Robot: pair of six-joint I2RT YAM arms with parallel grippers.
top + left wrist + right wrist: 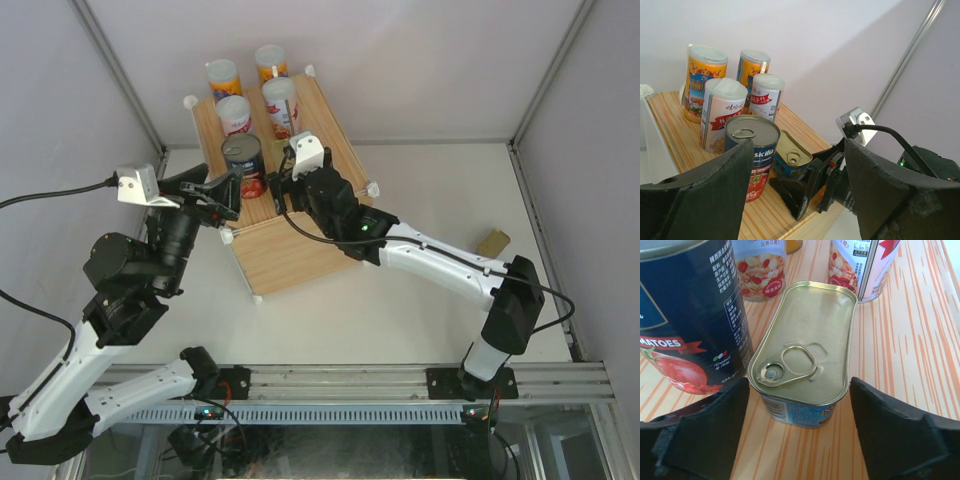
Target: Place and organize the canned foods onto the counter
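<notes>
The counter (pixel 300 250) is a wood-grain box with white corner balls. On its top stand several tall orange and red cans (pixel 281 105) and a dark tomato can (pixel 243 162). A flat gold-blue tin (pixel 805 350) lies on the counter (pixel 920 340) beside the tomato can (pixel 690 330). My right gripper (pixel 799 390) is open, with a finger on each side of the tin and a gap to each. It hides the tin in the top view (pixel 283 190). My left gripper (pixel 222 192) is open and empty by the counter's front-left corner, facing the tomato can (pixel 752 150) and tin (pixel 790 157).
Another flat tin (pixel 493 242) lies on the white table at the right, near the right arm's elbow. White walls with metal frame posts close in the table at the back and sides. My two grippers are close together over the counter's front edge.
</notes>
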